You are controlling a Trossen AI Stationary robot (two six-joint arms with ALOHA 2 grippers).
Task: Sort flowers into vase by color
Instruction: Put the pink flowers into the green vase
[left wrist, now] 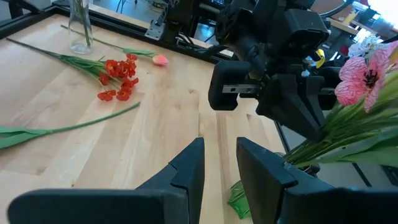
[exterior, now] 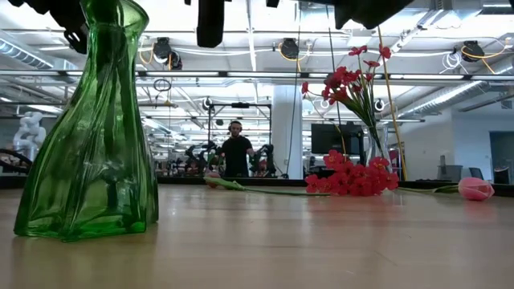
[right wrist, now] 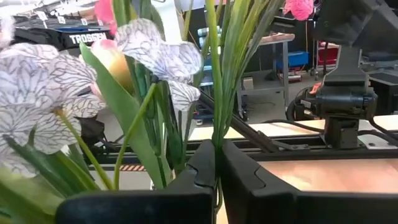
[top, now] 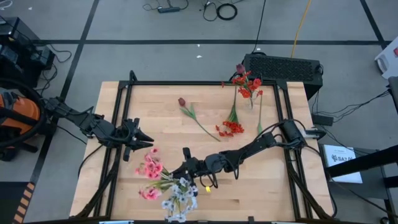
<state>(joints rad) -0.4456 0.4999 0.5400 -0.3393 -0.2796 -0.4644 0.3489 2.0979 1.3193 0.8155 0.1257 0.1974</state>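
Right claw point(top: 186, 167) pinches a thin green stem point(right wrist: 217, 93) by the green vase point(exterior: 88, 120) full of pink and white flowers point(top: 163, 183), while left claw point(top: 144, 140) waits open nearby.

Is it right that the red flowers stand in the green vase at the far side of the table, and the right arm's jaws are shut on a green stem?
Not quite. The red flowers stand in a clear glass vase, as the left wrist view shows. The green vase is the near one. The right gripper is indeed shut on a green stem.
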